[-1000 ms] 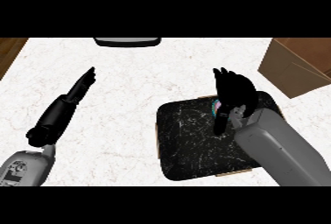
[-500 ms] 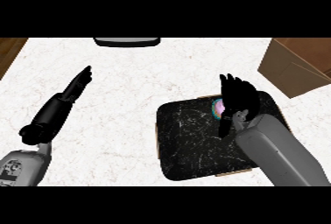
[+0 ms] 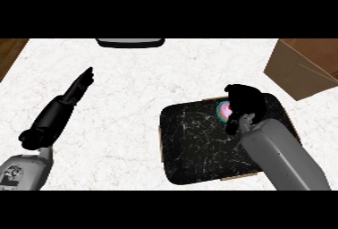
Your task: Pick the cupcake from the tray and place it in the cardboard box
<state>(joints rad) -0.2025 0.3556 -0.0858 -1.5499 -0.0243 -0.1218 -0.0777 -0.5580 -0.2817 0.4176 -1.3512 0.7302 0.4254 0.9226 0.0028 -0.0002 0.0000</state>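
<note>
Black marble tray (image 3: 198, 143) in the head view carries the pink cupcake (image 3: 224, 108) near the middle of its far edge, and the right hand (image 3: 242, 100) has its fingers curled over and around it — the grasp step, by the look of it. Next comes a lift and a carry up-right to the cardboard box (image 3: 300, 67), well apart from the tray. The left hand (image 3: 78, 87) rests straight-fingered on the counter (image 3: 145, 71), holding nothing.

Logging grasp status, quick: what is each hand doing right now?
Left hand: open, fingers straight, holding nothing.
Right hand: fingers curled round the cupcake on the tray.
</note>
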